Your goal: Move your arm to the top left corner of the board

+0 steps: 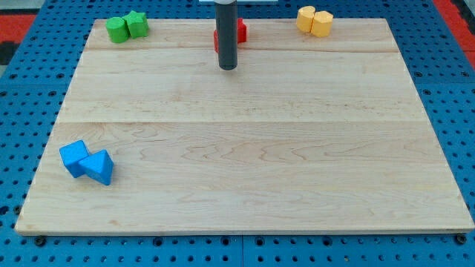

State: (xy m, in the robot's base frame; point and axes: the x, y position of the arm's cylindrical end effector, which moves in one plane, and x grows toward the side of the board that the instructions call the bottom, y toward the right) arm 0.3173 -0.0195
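Note:
My dark rod comes down from the view's top centre and my tip [228, 67] rests on the wooden board [245, 148] near its top edge. Red blocks [240, 31] sit right behind the rod, partly hidden by it. The board's top left corner holds a green cylinder [116, 30] and a green star block [136, 24], well to the left of my tip. A yellow hexagon block [306, 18] and a yellow heart block lie at the top right. A blue cube [74, 157] and a blue triangular block [99, 167] lie touching at the lower left.
The board lies on a blue pegboard table [453, 89] with rows of holes. A red area shows at the view's top left corner [22, 18].

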